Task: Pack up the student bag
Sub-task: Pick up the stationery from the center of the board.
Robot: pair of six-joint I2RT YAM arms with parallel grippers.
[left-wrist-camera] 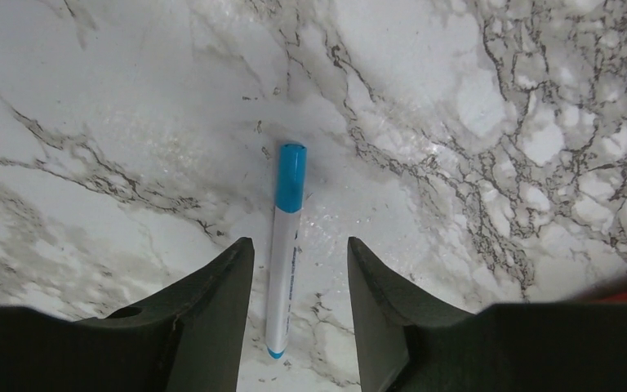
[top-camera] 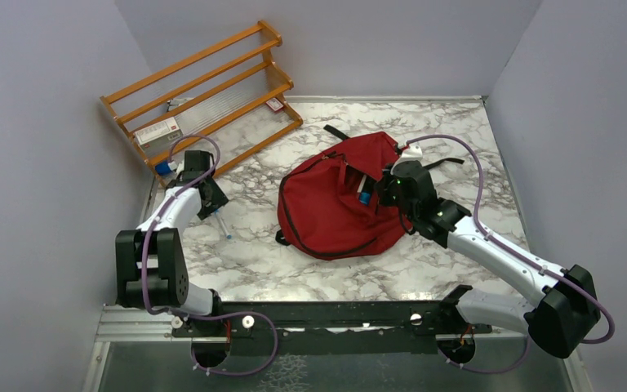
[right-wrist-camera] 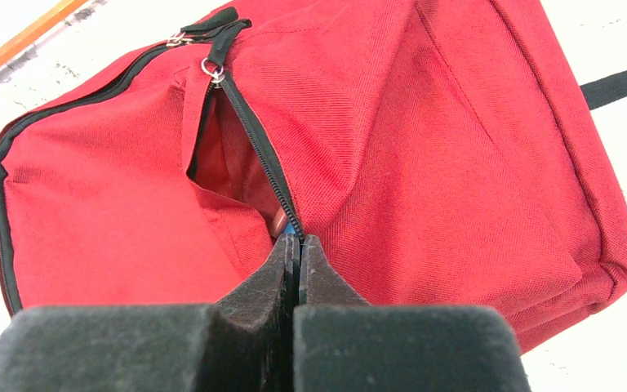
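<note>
The blue-capped pen [left-wrist-camera: 284,245] lies on the worktop [left-wrist-camera: 473,122] between the left jaws, half-spread, its length running along them. Rightward sits the student bag [top-camera: 326,212], right jaws pinched shut on its zipper edge.

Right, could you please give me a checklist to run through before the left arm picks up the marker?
1. The marker pen lies flat on the marble table: ok.
2. The left gripper is open, straddling the pen: ok.
3. The right gripper is shut on the zipper edge of the backpack: ok.
4. The pocket opening gapes: ok.
5. Room left inside the pocket: cannot tell.
</note>
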